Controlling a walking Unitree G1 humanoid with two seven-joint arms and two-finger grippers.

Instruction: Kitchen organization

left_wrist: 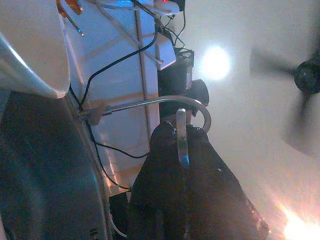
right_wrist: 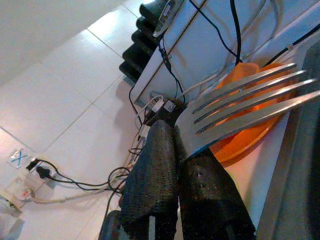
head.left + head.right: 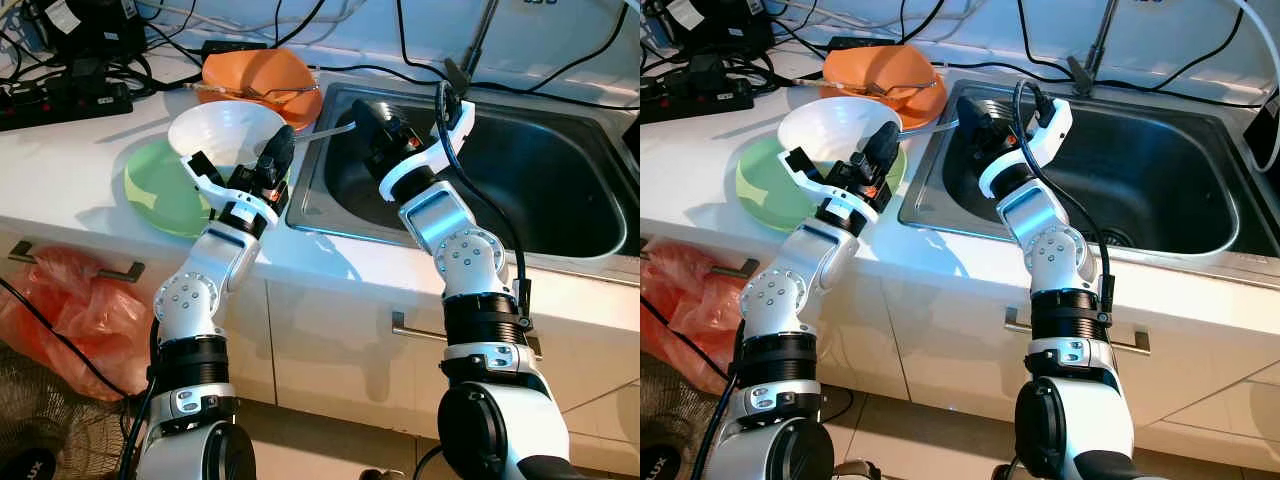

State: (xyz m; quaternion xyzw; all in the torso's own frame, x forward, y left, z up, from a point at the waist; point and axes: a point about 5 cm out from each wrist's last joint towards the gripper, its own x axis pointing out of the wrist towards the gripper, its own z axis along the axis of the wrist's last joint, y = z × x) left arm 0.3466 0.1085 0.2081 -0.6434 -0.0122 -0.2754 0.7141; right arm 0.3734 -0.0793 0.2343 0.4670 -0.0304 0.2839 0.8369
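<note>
Fork (image 2: 240, 112) | right gripper (image 2: 172, 145) clamps handle | tines toward sink

Black power strip (image 3: 62, 103) at the back of the white tabletop (image 3: 70, 170), black cables (image 3: 160, 55) tangled beside it. More cables (image 3: 560, 75) trail along the white wall behind the basin. Red-orange plastic bag (image 3: 75, 310) hangs from the cabinet handle (image 3: 75, 262) under the tabletop. Second handle (image 3: 400, 325) on the neighbouring cabinet front. Tiled floor (image 3: 930, 440) below.
</note>
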